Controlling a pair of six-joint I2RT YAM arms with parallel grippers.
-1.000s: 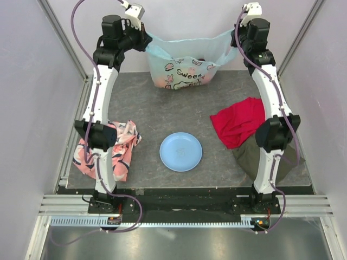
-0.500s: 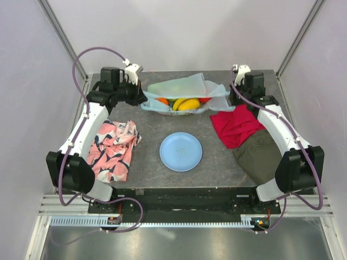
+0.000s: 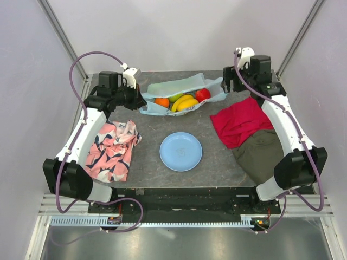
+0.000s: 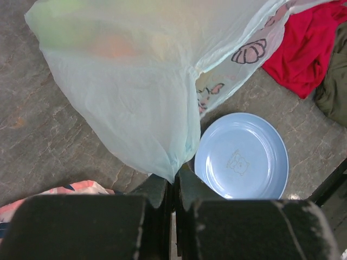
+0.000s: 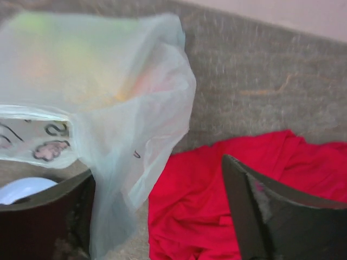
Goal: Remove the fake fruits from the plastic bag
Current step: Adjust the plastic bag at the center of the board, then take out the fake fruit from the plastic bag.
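Blue plate (image 3: 180, 151), pink cloth (image 3: 111, 149), red cloth (image 3: 238, 120)

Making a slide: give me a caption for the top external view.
Left gripper pinches the plastic bag, right gripper open beside it, fake fruits inside.

Even soft light, blurred right-wrist view

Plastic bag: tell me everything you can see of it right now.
The plastic bag is thin, translucent, pale blue-green and crinkly, with printed cartoon motifs. It lies slumped at the far side of the table, mouth open upward, with an orange, banana, green fruit and red apple showing inside. The left gripper is shut on one pinched corner; the right gripper stands open, film hanging beside one finger.
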